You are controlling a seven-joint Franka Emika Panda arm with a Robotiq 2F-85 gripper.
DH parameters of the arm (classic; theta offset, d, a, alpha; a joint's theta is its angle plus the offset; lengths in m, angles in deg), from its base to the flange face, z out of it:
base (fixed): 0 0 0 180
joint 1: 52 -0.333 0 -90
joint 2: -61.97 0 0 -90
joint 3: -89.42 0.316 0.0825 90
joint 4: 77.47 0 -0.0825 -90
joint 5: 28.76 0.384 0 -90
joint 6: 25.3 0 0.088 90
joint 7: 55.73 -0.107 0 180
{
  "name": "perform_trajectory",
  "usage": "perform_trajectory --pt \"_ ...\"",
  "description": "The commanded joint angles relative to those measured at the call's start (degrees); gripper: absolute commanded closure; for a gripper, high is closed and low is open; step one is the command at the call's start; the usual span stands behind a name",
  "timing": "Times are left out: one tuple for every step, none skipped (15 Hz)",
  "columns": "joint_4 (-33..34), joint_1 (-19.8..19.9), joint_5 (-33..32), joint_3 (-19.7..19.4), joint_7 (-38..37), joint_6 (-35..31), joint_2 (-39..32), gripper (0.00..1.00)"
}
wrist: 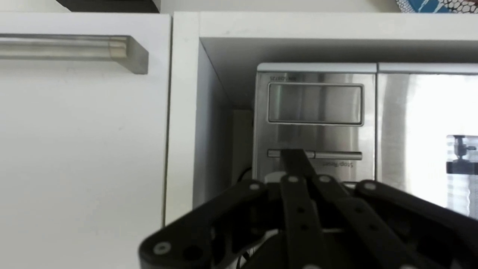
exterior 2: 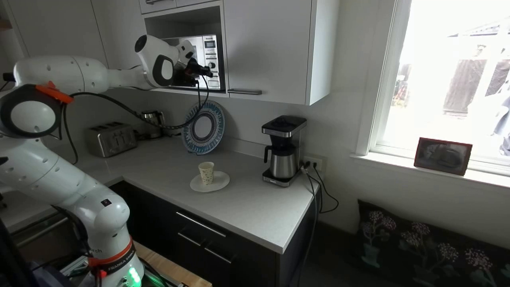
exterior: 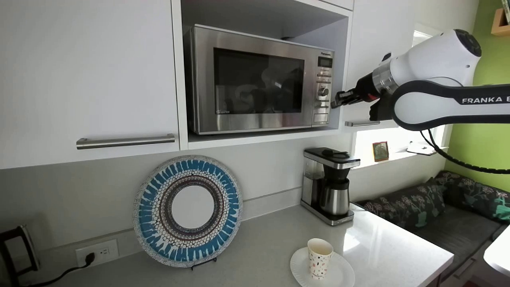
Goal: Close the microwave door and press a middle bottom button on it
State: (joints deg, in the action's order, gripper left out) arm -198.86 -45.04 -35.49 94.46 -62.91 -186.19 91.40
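Gripper (wrist: 297,160) is hovering just off the control strip (exterior: 320,86) of the microwave (exterior: 263,81), fingers lying together and, as far as I'm seeing, gripping nothing. Key relation: the strip's lower part is lying straight ahead, on the far side of the tip; in an exterior view the gripper (exterior: 335,103) is showing just right of the strip, so I'm reading a gap, not contact. Wrist view is standing upside down: there the tip is covering part of the lower bar button (wrist: 336,155), just right of its seam in the scene. Strip's long axis is running vertical, the bar's left to right, so I'm expecting a straight push to the far side; drifting across the seam onto the wrong half is my worry. Which key the task is meaning I can't tell; a rectangular button (wrist: 315,103) is also sitting just below the bar. Microwave is sitting in a white cupboard recess (exterior: 239,141) above the bench (exterior: 259,247): wide, brushed steel, display (exterior: 325,62) and knob (exterior: 323,91) on the strip at right. Microwave door (exterior: 254,81) is looking closed, flush with the strip, its dark glass reflecting blurred pale shapes, so I'm judging only the press is remaining.
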Motion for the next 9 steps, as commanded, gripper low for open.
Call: perform_trajectory --pt "0.05 1.03 -0.2 0.7 -2.08 -1.12 -0.66 1.0" --pt "0.18 0.91 -0.03 0.65 -2.2 -1.09 -0.96 1.0" --pt "0.17 0.78 0.05 0.58 -2.18 -1.07 -1.11 1.0" --pt "0.35 0.6 0.21 0.49 -2.19 -0.89 -1.5 1.0" --pt "0.4 0.48 0.29 0.41 -2.2 -0.81 -1.73 1.0" --pt "0.48 0.43 0.3 0.38 -2.28 -0.98 -2.03 1.0" --pt "0.46 0.55 0.14 0.48 -2.46 -1.22 -2.18 1.0" --pt "0.48 0.16 0.37 0.29 -2.22 -1.58 -2.32 1.0" --pt "0.44 0.04 0.42 0.24 -2.13 -1.96 -2.39 1.0"
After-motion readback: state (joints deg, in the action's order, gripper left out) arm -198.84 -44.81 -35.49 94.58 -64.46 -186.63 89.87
